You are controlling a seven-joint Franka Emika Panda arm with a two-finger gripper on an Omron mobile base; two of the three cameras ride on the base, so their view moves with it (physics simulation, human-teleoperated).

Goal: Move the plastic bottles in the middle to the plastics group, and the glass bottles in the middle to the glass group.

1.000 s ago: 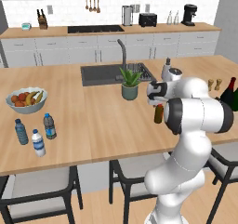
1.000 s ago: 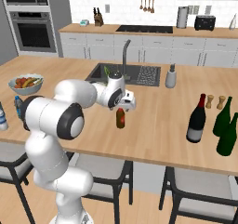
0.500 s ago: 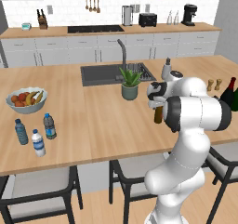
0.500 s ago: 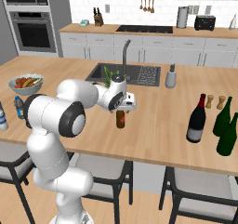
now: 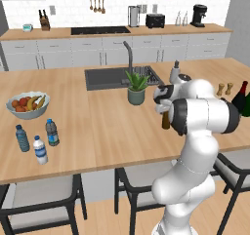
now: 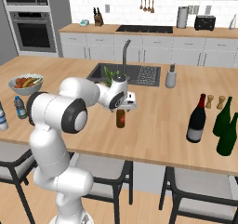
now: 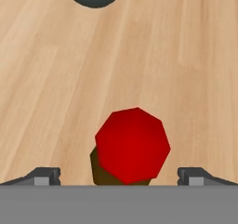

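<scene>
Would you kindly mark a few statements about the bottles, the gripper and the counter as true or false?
1. The gripper is open above the small brown bottle. True.
2. The small brown bottle lies on its side. False: it stands upright on the counter.
3. The tall dark wine bottle stands next to the green bottles. True.
4. The fruit bowl sits inside the sink. False: it rests on the counter, to one side of the sink.
5. Three small water bottles stand near the fruit bowl. True.
</scene>
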